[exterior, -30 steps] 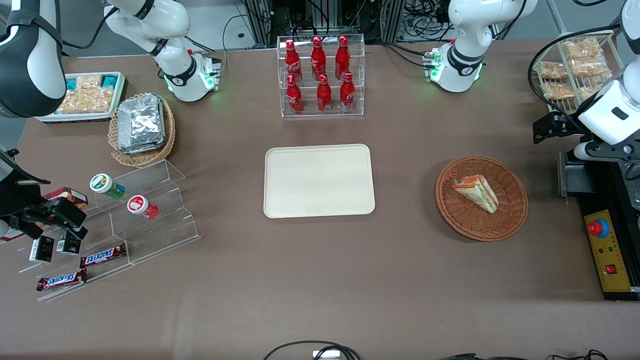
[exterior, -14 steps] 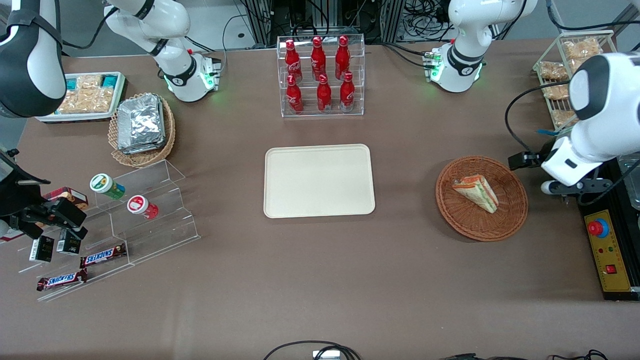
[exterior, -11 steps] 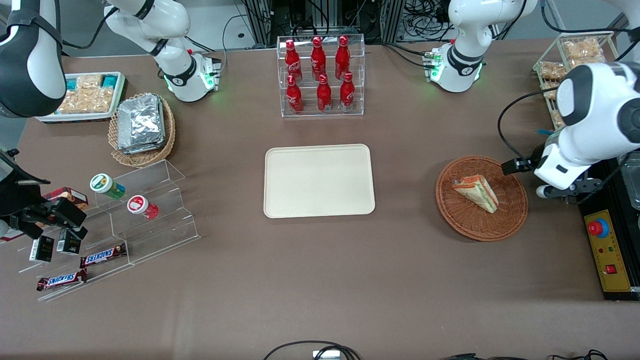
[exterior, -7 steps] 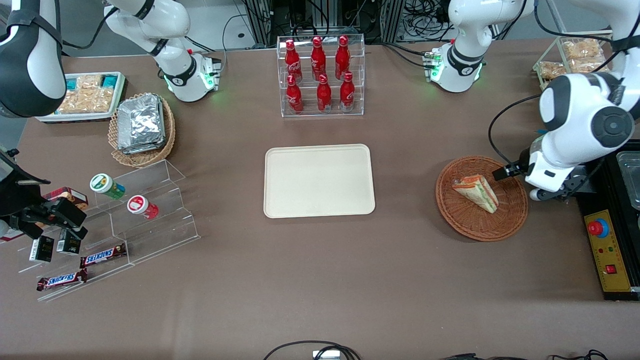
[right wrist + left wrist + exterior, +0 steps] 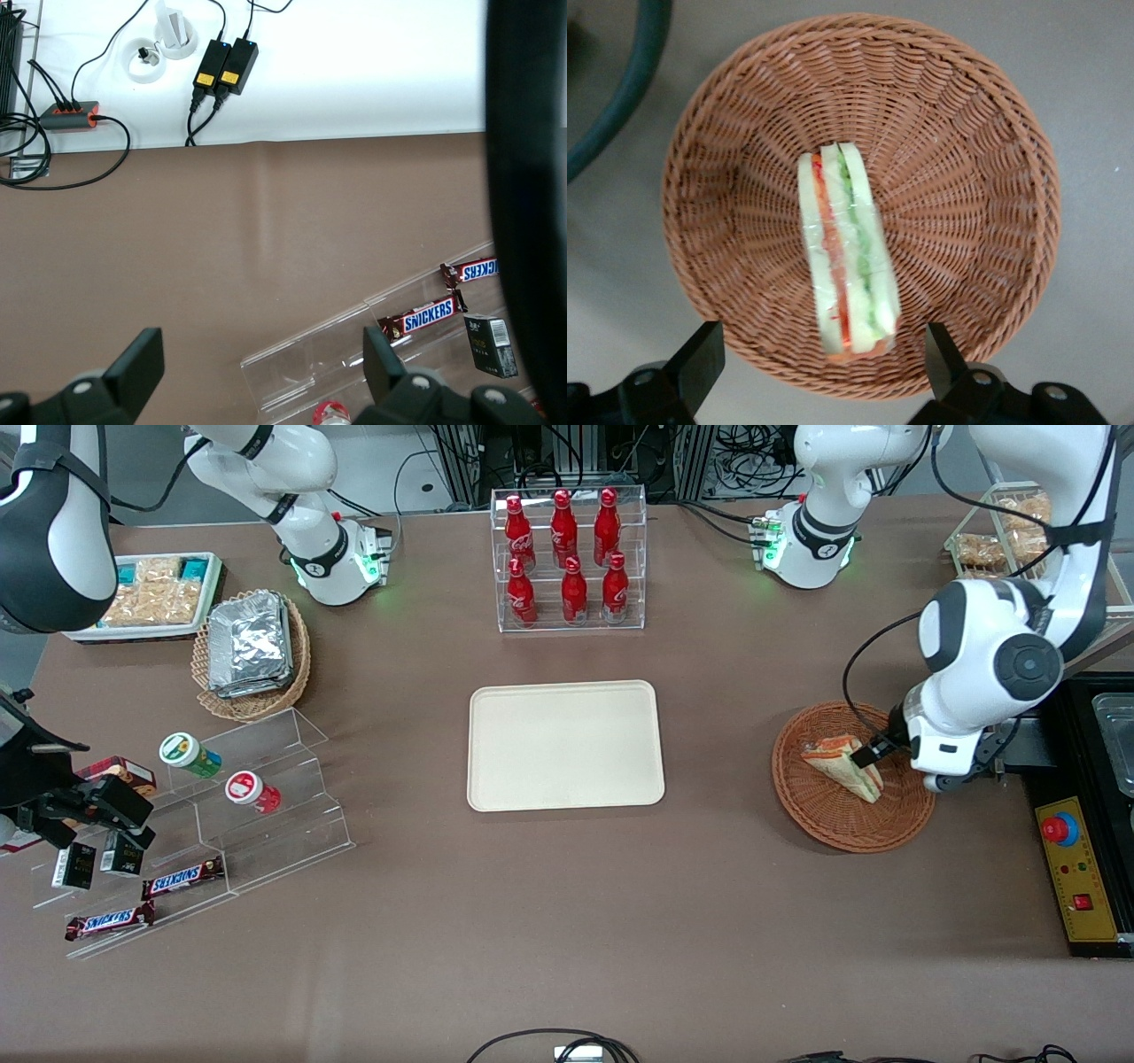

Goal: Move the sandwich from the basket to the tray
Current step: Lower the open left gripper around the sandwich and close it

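Note:
The sandwich (image 5: 842, 766) (image 5: 846, 257), a clear-wrapped wedge with green, orange and red layers, lies in the round reddish-brown basket (image 5: 824, 824) (image 5: 966, 177). My left gripper (image 5: 935, 775) (image 5: 822, 363) hangs above the basket's rim on the side toward the working arm's end of the table. It is open wide, with nothing between its fingers (image 5: 700, 363). In the left wrist view the sandwich's end and the basket's rim lie between the two fingertips, well below them. The cream-beige tray (image 5: 565, 746) sits bare at the table's middle, apart from the basket.
A clear rack of red bottles (image 5: 567, 558) stands farther from the camera than the tray. A black control box with a red button (image 5: 1076, 868) lies beside the basket. A tan basket of foil packets (image 5: 252, 646) and an acrylic stepped stand (image 5: 257, 797) sit toward the parked arm's end.
The left arm has come down toward the basket, bringing the gripper lower over the rim beside the sandwich. Sandwich, basket and tray have not moved.

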{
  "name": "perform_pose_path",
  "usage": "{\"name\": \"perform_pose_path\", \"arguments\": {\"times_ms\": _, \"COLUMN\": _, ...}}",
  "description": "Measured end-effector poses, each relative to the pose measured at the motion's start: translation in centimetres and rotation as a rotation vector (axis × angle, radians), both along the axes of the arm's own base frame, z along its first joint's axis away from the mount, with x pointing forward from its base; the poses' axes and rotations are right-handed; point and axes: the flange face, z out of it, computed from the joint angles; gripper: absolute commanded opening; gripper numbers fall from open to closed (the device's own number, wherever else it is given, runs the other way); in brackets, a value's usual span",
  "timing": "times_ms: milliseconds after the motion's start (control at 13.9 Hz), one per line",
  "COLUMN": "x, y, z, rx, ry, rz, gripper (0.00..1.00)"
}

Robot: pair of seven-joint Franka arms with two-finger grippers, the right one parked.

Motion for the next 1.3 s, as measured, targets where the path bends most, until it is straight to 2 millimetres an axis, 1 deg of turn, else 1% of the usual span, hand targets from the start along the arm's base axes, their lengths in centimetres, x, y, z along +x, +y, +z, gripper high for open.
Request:
{"name": "perform_pose_path", "arguments": {"times_ms": 144, "x": 0.2, "y": -1.2, "z": -1.1, "rx": 0.002, "ry": -0.006, "rz": 0.032, "gripper": 1.00}}
{"name": "perform_pose_path", "arguments": {"times_ms": 288, "x": 0.3, "y": -1.7, "z": -2.1, "rx": 0.001, "ry": -0.006, "rz": 0.049, "gripper": 1.00}}
{"name": "perform_pose_path", "arguments": {"times_ms": 504, "x": 0.0, "y": -1.5, "z": -3.6, "rx": -0.002, "ry": -0.016, "rz": 0.055, "gripper": 1.00}}
{"name": "perform_pose_path", "arguments": {"times_ms": 936, "x": -1.5, "y": -1.0, "z": -6.9, "rx": -0.009, "ry": -0.023, "rz": 0.066, "gripper": 1.00}}
{"name": "perform_pose_path", "arguments": {"times_ms": 1080, "x": -1.6, "y": -0.8, "z": -7.9, "rx": -0.010, "ry": -0.020, "rz": 0.070, "gripper": 1.00}}
{"name": "perform_pose_path", "arguments": {"times_ms": 1152, "x": -1.7, "y": -0.7, "z": -8.2, "rx": -0.010, "ry": -0.015, "rz": 0.073, "gripper": 0.98}}
{"name": "perform_pose_path", "arguments": {"times_ms": 1224, "x": -1.7, "y": -0.6, "z": -8.6, "rx": -0.010, "ry": -0.010, "rz": 0.075, "gripper": 0.78}}
{"name": "perform_pose_path", "arguments": {"times_ms": 1296, "x": -1.7, "y": -0.5, "z": -8.8, "rx": -0.011, "ry": -0.010, "rz": 0.076, "gripper": 0.36}}
